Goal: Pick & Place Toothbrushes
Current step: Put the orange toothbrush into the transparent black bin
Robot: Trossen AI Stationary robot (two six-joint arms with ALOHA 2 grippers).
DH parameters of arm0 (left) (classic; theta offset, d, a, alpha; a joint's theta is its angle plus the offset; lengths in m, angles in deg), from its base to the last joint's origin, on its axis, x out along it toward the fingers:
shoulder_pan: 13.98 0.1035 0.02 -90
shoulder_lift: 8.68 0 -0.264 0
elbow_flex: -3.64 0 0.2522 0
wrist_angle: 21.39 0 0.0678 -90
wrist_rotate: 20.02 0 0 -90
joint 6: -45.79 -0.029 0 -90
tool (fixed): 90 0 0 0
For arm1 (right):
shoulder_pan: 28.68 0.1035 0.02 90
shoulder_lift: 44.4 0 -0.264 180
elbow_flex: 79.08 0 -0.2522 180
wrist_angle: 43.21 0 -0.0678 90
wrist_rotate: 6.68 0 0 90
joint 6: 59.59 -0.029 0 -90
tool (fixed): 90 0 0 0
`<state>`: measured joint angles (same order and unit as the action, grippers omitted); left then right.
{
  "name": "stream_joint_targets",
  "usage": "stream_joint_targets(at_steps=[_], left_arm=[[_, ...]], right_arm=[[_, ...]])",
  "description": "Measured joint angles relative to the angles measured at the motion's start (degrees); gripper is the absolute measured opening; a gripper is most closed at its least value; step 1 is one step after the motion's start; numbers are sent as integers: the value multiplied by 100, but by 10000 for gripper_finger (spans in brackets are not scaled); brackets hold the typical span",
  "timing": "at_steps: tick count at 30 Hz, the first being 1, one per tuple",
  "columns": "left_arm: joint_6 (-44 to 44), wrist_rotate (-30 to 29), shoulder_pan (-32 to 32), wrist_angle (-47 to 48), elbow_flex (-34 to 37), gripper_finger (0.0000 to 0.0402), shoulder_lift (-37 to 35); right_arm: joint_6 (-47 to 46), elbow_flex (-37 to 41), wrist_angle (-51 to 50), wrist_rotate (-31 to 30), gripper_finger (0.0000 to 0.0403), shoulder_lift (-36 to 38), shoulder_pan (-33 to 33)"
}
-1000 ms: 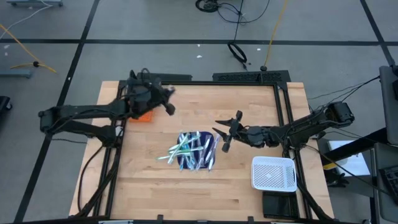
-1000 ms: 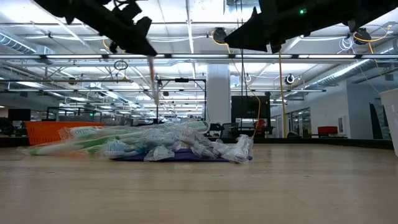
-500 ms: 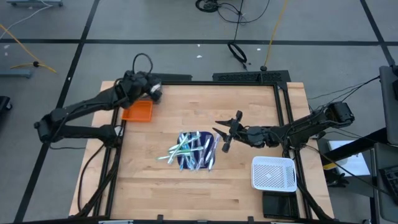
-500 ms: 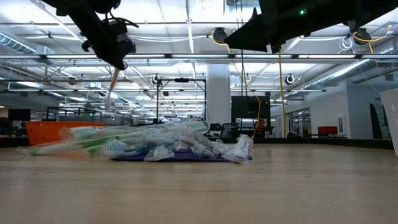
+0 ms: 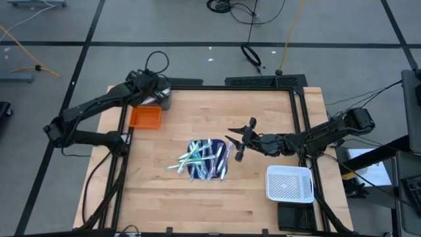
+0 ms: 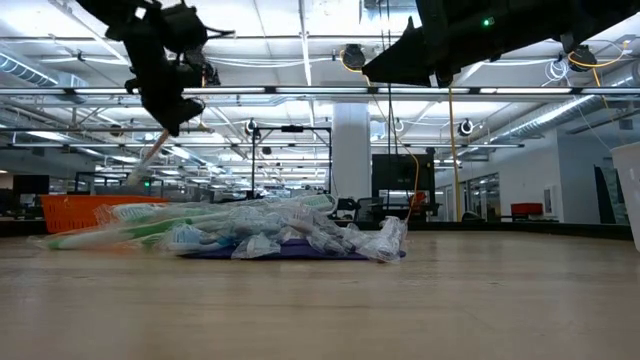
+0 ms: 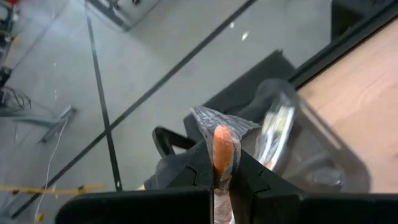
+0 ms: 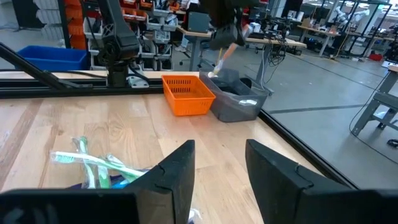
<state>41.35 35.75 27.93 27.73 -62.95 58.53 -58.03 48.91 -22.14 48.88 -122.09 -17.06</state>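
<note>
A pile of wrapped toothbrushes (image 5: 205, 159), green, white and blue, lies on a dark blue mat (image 5: 197, 172) at the table's middle. My left gripper (image 5: 160, 94) is at the far left corner, above a grey bin (image 5: 163, 102), and is shut on one pink toothbrush (image 7: 222, 144) in a clear wrapper. In the low view that toothbrush (image 6: 148, 162) slants down below the gripper (image 6: 172, 108). My right gripper (image 5: 238, 141) hovers open, right of the pile, with nothing between its fingers (image 8: 180, 168). My left gripper pinches the pink toothbrush between its two fingers (image 7: 200, 163), wrapper and all. The wrapped end (image 7: 221, 124) sticks out past the fingertips. The fingers slant downward toward the far left corner. The toothbrush is lifted clear and hangs tilted over the grey bin.
An orange basket (image 5: 145, 117) stands beside the grey bin at the far left. A white basket (image 5: 289, 183) sits at the near right. A black frame (image 5: 263, 81) runs along the table's far and side edges.
My left gripper has swung with the pink toothbrush from over the table toward the far left corner, passing the orange basket and ending over the grey bin. It has turned, and the toothbrush, which hung upright, now slants.
</note>
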Motion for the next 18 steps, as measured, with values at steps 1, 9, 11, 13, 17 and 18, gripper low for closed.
stream_joint_targets(at_steps=[1,9,11,13,17,18], left_arm=[[-20,29,59,10,2,8,67],[-35,259,319,57,2,14,547],[-35,296,355,81,2,26,619],[-73,298,380,78,2,39,670],[-108,275,387,86,2,62,676],[-108,275,387,99,2,69,676]], right_arm=[[0,-1,0,0,133,0,0],[-2,0,2,2,130,0,0],[-2,1,2,2,130,0,0],[-2,0,0,2,130,0,0],[-2,-1,0,2,130,0,0],[-2,0,-6,2,130,0,0]])
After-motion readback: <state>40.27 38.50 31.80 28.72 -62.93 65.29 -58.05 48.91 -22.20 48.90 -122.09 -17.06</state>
